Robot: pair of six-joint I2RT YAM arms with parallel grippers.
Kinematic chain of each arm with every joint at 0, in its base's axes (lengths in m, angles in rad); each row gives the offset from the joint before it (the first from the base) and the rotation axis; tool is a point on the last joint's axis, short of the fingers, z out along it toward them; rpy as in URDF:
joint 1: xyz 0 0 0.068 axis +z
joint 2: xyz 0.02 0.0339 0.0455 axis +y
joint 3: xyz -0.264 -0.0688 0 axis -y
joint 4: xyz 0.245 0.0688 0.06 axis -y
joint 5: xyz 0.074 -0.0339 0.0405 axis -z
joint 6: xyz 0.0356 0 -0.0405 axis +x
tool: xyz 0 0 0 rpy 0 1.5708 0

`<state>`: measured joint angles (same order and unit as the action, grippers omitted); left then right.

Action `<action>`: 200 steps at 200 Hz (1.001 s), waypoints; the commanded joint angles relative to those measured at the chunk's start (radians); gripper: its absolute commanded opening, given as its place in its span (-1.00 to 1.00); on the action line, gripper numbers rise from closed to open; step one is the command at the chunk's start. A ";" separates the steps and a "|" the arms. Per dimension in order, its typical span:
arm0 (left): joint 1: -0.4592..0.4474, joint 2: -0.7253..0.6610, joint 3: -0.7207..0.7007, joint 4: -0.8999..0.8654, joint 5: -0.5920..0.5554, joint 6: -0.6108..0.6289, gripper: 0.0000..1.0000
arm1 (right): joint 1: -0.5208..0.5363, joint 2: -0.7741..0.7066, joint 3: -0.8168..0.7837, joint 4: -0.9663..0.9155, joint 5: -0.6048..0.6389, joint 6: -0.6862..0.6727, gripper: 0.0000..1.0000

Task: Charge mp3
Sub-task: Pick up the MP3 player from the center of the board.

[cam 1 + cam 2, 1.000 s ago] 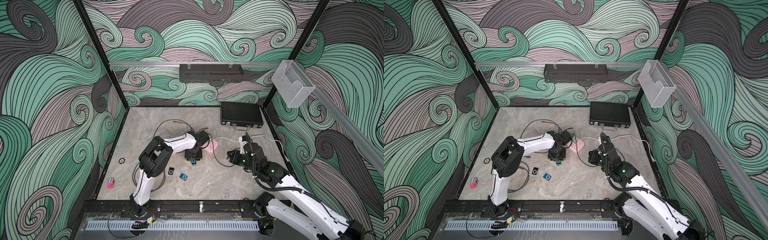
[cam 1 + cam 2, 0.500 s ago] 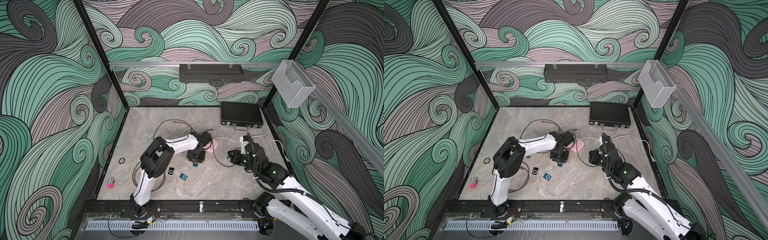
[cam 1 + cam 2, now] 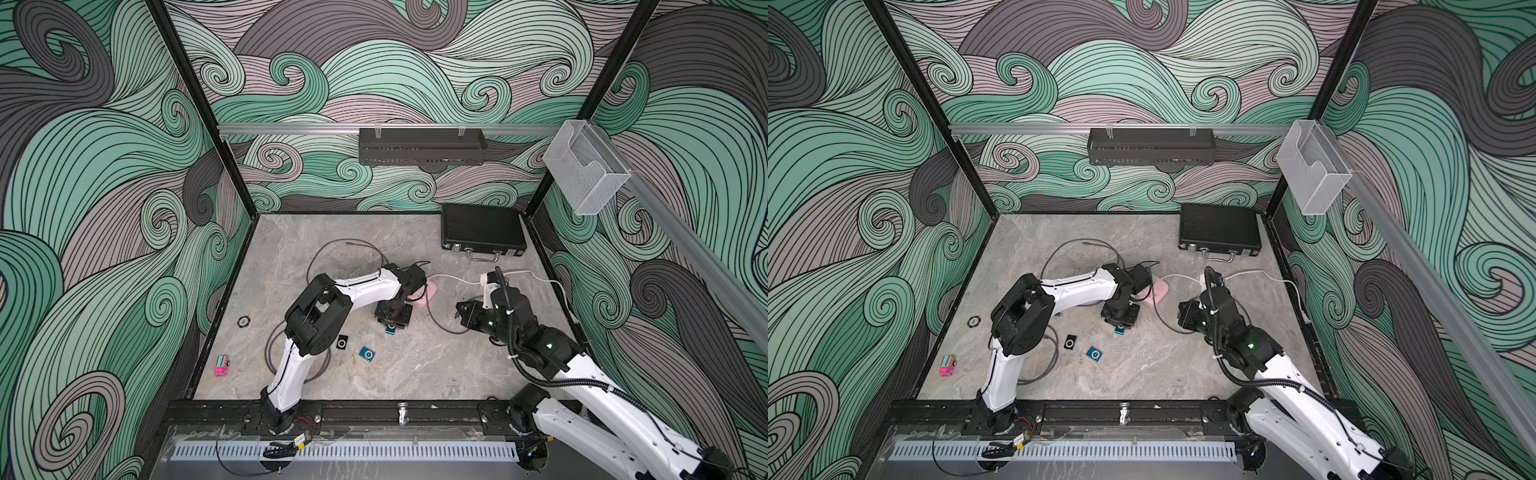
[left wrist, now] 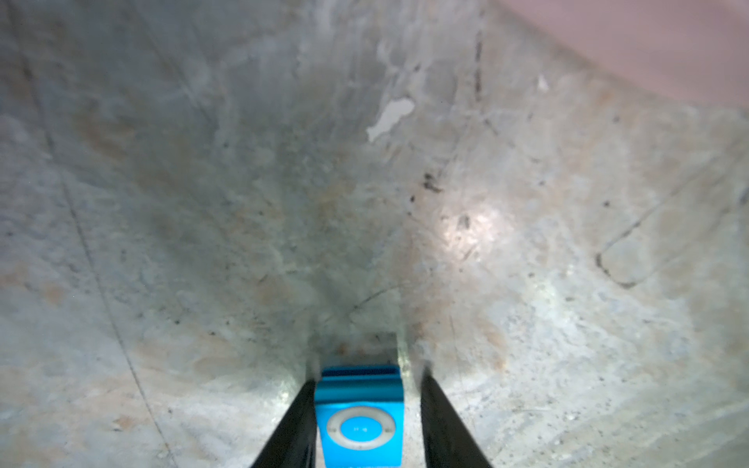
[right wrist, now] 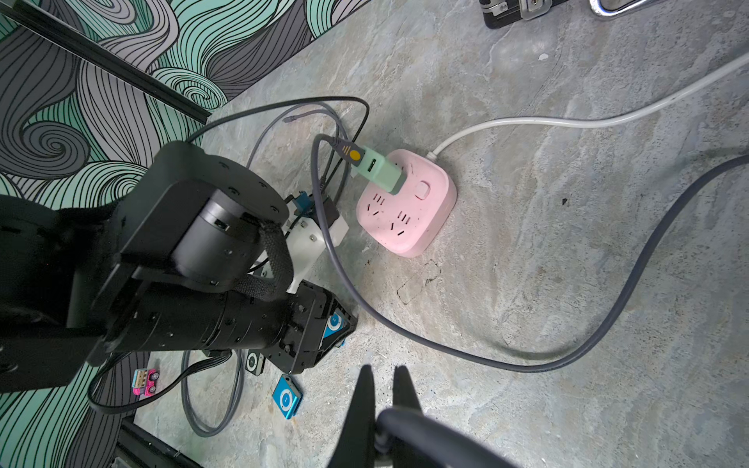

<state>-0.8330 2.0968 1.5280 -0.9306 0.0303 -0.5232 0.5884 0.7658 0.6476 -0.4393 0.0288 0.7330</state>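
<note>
A blue mp3 (image 4: 359, 421) with a round white control ring stands between the fingers of my left gripper (image 4: 368, 379). One finger touches its side and a narrow gap shows at the other, so the jaws are open around it. In both top views this mp3 (image 3: 390, 329) (image 3: 1121, 330) sits on the table just under the left gripper (image 3: 392, 320). My right gripper (image 5: 383, 370) is shut on the grey cable (image 5: 608, 324). The cable loops back to a green charger (image 5: 381, 172) plugged into the pink power strip (image 5: 409, 206).
A second blue mp3 (image 3: 367, 354) and a black mp3 (image 3: 342, 343) lie in front of the left arm. A black case (image 3: 482, 228) sits at the back right. A pink toy car (image 3: 222, 365) and a small ring (image 3: 243, 321) lie at the left. A white cord (image 3: 528, 274) runs right.
The left gripper has shifted slightly back toward me over the blue mp3 and its jaws have eased a little wider. The right arm holds still with the cable.
</note>
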 commanded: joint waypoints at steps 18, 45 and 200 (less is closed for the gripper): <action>-0.006 0.038 -0.003 -0.036 -0.019 -0.020 -0.23 | -0.006 -0.005 -0.002 -0.006 0.028 -0.003 -1.00; -0.006 0.050 0.003 -0.033 -0.004 -0.039 -0.31 | -0.007 -0.002 0.000 -0.006 0.029 -0.005 -1.00; 0.105 -0.311 -0.168 0.166 0.325 -0.144 -0.56 | 0.043 0.164 0.063 0.074 -0.027 -0.103 -1.00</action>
<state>-0.7887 1.9480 1.4002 -0.8700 0.2264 -0.6144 0.6018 0.9051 0.6697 -0.4286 0.0204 0.6353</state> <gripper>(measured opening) 0.262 0.078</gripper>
